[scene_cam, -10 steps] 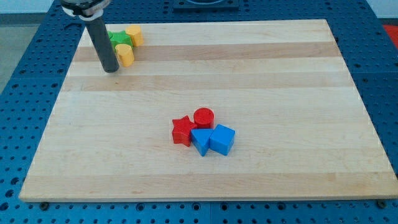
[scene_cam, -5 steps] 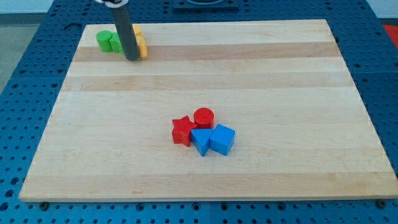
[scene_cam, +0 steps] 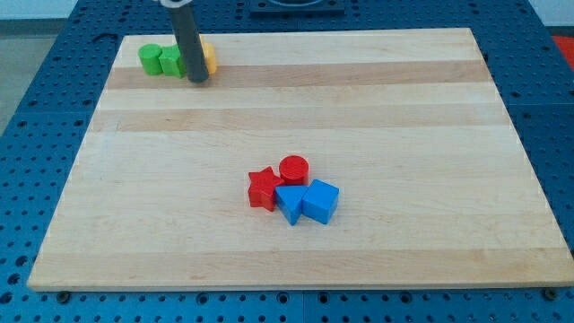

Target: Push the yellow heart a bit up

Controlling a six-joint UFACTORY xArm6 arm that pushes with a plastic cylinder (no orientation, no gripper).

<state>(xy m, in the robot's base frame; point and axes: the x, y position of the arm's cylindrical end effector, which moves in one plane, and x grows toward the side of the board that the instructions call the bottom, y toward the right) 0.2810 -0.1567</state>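
Yellow heart [scene_cam: 208,59] mostly hidden, just behind my tip [scene_cam: 197,81].

Table [scene_cam: 404,117]: pale natural wood, run through with lengthwise bands of lighter and slightly darker grain. Surround [scene_cam: 36,81]: deep blue, patterned with a regular grid of small dark holes. Rod [scene_cam: 188,36]: dark grey to black, uniform, with a faint sheen down its length; my tip [scene_cam: 197,80] the same dark tone. Green blocks [scene_cam: 160,61]: bright green, two of them, plain. Yellow block [scene_cam: 208,59]: warm yellow, largely covered by the rod. Red star [scene_cam: 263,188]: solid red. Red cylinder [scene_cam: 293,169]: solid red, top face slightly lighter. Blue blocks [scene_cam: 308,201]: two, mid blue, with darker shaded sides.
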